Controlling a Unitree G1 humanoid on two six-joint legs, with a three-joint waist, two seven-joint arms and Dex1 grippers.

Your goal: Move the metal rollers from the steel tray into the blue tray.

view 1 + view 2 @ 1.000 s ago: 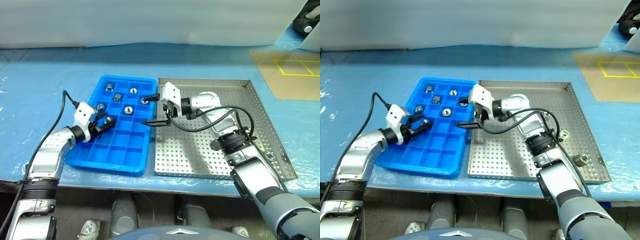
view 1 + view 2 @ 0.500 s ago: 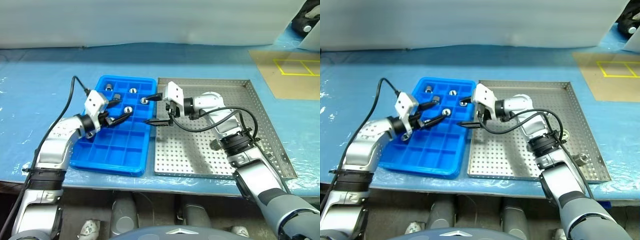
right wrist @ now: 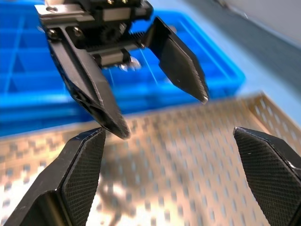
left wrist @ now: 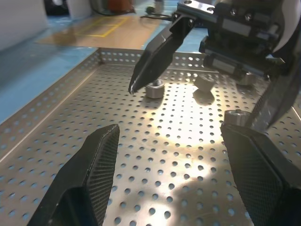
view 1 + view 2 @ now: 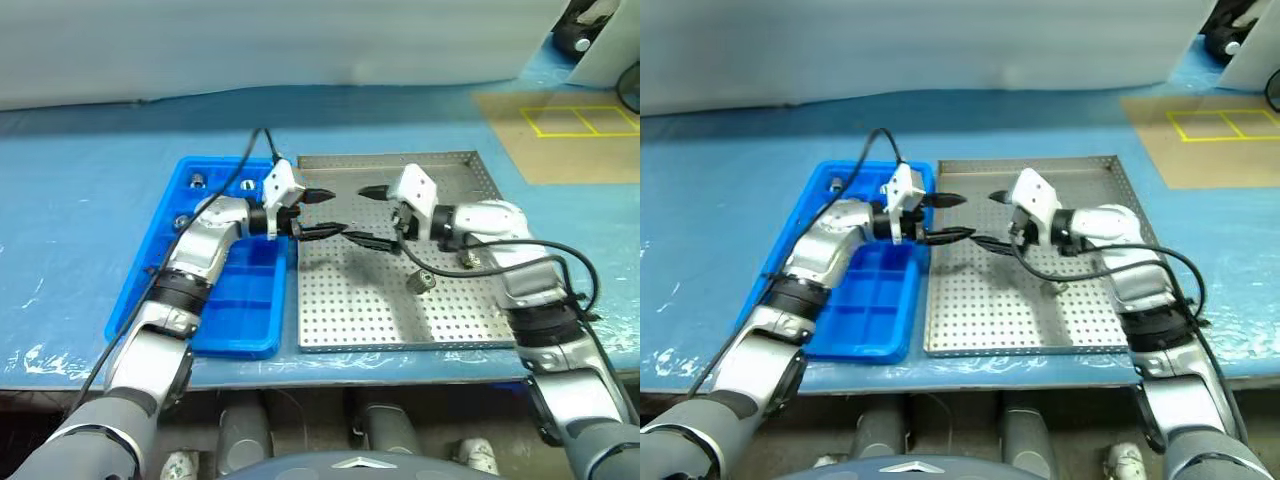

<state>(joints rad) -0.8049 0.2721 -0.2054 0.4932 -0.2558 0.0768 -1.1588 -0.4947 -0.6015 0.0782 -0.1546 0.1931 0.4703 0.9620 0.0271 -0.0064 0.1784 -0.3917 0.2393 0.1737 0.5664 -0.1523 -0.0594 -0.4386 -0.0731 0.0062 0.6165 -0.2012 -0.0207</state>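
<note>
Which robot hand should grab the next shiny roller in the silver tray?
Probably the left. The left gripper hangs open over the steel tray, and a metal roller lies ahead of it. The right gripper, also open and empty, points toward the blue tray, away from the roller.

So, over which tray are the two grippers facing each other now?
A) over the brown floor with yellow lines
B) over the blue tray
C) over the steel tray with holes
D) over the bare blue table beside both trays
C: the left gripper and the right gripper point at each other, both open and empty, above the perforated floor of the steel tray, just past its edge beside the blue tray.
</note>
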